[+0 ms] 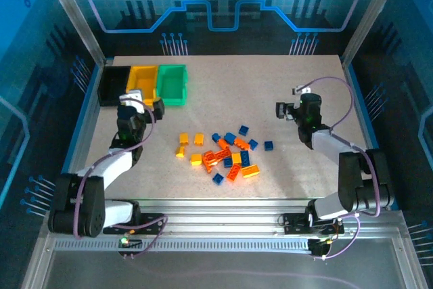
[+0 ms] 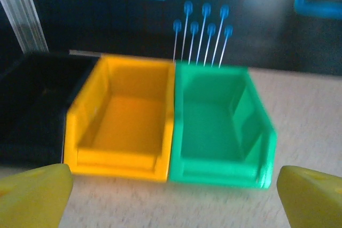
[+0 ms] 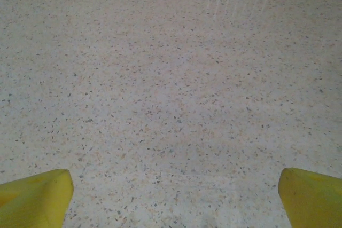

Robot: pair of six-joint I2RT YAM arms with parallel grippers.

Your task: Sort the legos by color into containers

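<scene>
Yellow, orange and blue legos (image 1: 223,152): scattered loose at the centre of the table (image 1: 304,167); none seen binned.
Black bin (image 1: 114,84), yellow bin (image 1: 142,80), green bin (image 1: 172,84): rowed at 11 o'clock; yellow and green seen empty.
Left gripper (image 2: 171,196): jaws spread wide, nothing held, faced toward bins.
Right gripper (image 3: 171,196): jaws wide, nothing held, 3 o'clock.
Progress: judged unstarted; all sorting left.
Writing: none legible.

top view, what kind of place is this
Probably a robot test cell: left arm and right arm on a speckled table holding toy bricks and bins, metal posts and blue panels around.
</scene>
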